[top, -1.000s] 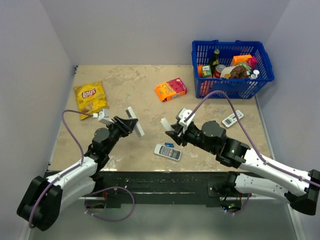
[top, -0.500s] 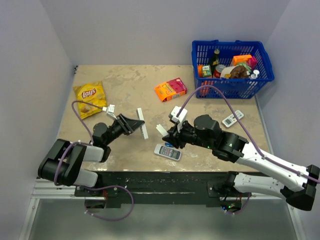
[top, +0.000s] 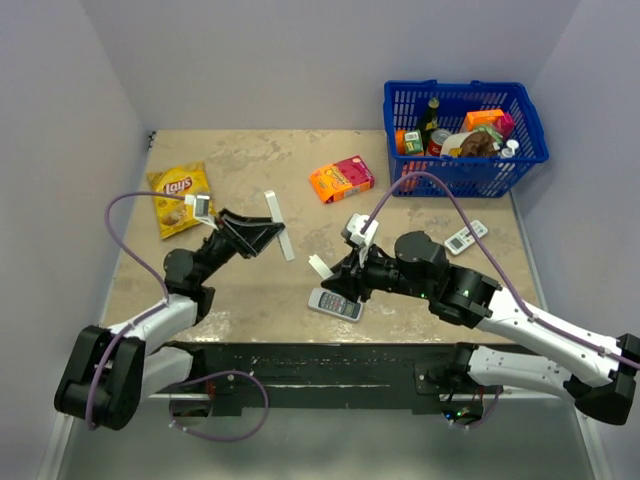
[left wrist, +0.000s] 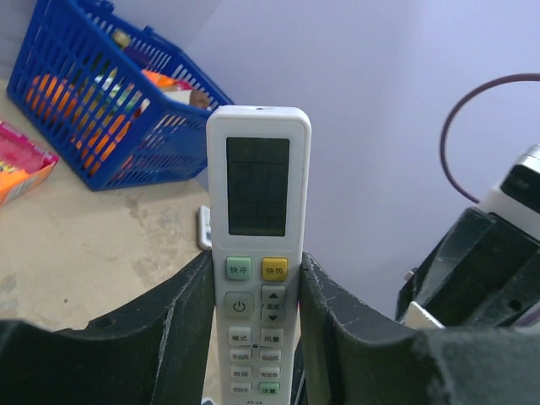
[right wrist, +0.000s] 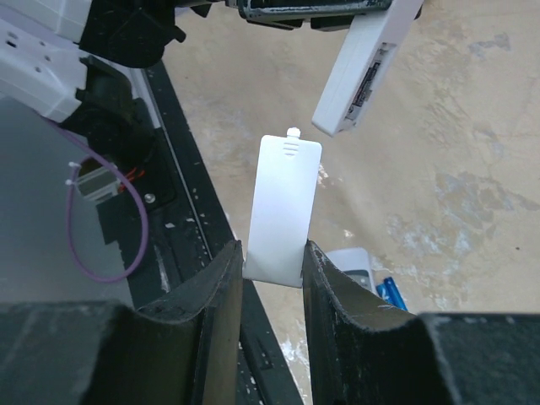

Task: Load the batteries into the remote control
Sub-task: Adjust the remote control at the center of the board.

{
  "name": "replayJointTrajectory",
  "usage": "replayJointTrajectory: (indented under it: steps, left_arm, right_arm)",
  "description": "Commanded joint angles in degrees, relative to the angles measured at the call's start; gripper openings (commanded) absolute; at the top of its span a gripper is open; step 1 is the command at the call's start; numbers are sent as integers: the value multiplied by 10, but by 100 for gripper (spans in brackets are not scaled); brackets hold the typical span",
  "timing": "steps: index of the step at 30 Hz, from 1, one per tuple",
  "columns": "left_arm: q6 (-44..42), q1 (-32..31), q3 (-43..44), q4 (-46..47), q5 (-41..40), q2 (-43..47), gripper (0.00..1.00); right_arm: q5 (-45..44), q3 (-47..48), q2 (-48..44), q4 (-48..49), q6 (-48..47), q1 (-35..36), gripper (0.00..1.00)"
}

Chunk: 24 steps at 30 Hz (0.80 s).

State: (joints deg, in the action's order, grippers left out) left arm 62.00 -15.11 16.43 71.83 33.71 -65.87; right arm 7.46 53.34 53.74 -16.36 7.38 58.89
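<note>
Left gripper (left wrist: 257, 261): clamped at a middling width on the remote control (left wrist: 258, 194), one black finger on each long edge, down by the button rows.
Remote control: up off the table (top: 250, 165), just to the 9 o'clock side of centre in the top view. Its screen end sticks out past the fingertips, and the left wrist camera looks straight at the screen and buttons.
Back of the remote: the right wrist view catches it at 1 o'clock, with the battery slot open and dark. I can't tell what's inside.
Right gripper (right wrist: 272, 253): narrow, pinching the battery cover (right wrist: 283, 207) by its lower end, fingers on both long edges.
Battery cover: a flat white plate held off the table at roughly 7 o'clock from centre. Its ridged end and little tab point up at the remote. They are close, with a gap between them, not touching.
Grey-white remote (top: 335, 304): lying flat at 6 o'clock, right under the right gripper.
Blue item (right wrist: 390, 291): small, just beside that grey-white remote.
Small white remote (top: 465, 237): at 3 o'clock by the table edge.
Blue basket (top: 460, 178): at 2 o'clock, packed with groceries.
Orange-pink box (top: 342, 179): at 12 o'clock.
Chip bag (top: 180, 197): yellow, at 10 o'clock.
</note>
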Motion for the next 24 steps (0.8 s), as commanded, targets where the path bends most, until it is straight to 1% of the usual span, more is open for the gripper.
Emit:
replayJointTrajectory:
  steps: [1, 3, 4, 8, 10, 13, 14, 17, 18, 20, 22, 24]
  left_arm:
    - [-8, 3, 32, 369, 20, 65, 0]
    - [-7, 4, 46, 369, 35, 80, 0]
    - [-7, 5, 52, 369, 56, 88, 0]
    - [25, 5, 86, 369, 119, 85, 0]
    - [26, 4, 93, 369, 132, 90, 0]
    - [-4, 5, 82, 369, 123, 110, 0]
    - [-17, 5, 73, 369, 119, 112, 0]
    - [-10, 5, 54, 366, 114, 99, 0]
    - [-3, 5, 44, 369, 107, 79, 0]
    - [12, 5, 15, 362, 99, 53, 0]
    - [23, 4, -3, 335, 93, 11, 0]
    - [11, 4, -16, 265, 94, -18, 0]
  right_arm:
    - [66, 5, -4, 59, 21, -1, 3]
    - [85, 8, 5, 74, 15, -1, 3]
    - [95, 12, 8, 79, 12, -1, 3]
    - [126, 36, 31, 77, -23, -1, 3]
    - [128, 46, 34, 72, -42, -1, 3]
    - [122, 50, 35, 63, -61, -1, 3]
    - [115, 48, 35, 57, -61, -1, 3]
    - [68, 36, 25, 49, -61, -3, 2]
    - [36, 25, 21, 48, -59, -4, 2]
    - [8, 17, 14, 38, -56, -5, 2]
    - [-31, 6, 9, 32, -52, -6, 3]
    - [-56, -3, 9, 16, -50, -5, 3]
